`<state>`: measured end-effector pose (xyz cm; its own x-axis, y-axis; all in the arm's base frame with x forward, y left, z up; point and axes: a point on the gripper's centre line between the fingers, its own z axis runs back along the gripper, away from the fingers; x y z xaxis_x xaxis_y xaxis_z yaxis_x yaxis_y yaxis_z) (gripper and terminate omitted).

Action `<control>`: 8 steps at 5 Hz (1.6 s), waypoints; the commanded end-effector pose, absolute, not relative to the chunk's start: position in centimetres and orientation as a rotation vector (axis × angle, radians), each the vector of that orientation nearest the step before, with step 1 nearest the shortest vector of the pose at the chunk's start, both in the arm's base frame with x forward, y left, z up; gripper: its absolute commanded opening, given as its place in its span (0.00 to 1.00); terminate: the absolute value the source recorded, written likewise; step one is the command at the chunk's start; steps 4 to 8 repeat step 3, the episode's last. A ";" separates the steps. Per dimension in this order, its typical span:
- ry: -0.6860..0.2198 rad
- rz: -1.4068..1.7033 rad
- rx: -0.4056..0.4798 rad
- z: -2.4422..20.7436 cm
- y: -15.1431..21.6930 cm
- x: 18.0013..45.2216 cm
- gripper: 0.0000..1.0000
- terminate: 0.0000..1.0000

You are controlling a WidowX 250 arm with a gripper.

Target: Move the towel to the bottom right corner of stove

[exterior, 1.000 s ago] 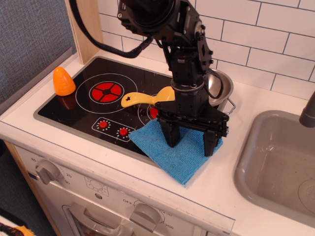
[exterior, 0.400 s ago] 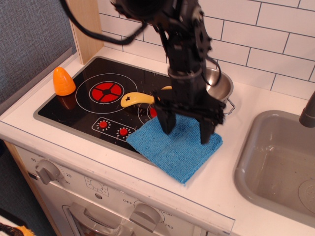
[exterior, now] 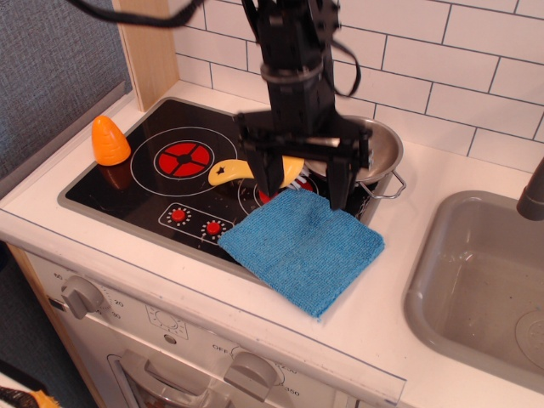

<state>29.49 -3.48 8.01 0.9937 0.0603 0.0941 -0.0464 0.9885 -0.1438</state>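
Note:
The bright blue folded towel lies flat over the front right corner of the black stove, reaching past its grey rim onto the white counter. My gripper is open and empty, its two black fingers spread wide. It hangs above the towel's far edge and is clear of the cloth. The right burner is mostly hidden by the towel and the gripper.
A yellow brush lies on the stove behind the gripper. A steel pot stands at the stove's back right. An orange carrot-shaped toy sits at the stove's left edge. The grey sink is at the right.
The gripper has risen off the towel and moved back and to the left, still open. The towel stays where it lay.

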 end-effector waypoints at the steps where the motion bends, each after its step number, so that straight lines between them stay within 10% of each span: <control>1: -0.183 0.062 -0.148 11.2 -3.4 28.9 1.00 0.00; 2: -0.183 0.062 -0.148 11.2 -3.4 28.9 1.00 0.00; 3: -0.183 0.062 -0.148 11.2 -3.4 28.9 1.00 1.00; 8: -0.183 0.062 -0.148 11.2 -3.4 28.9 1.00 1.00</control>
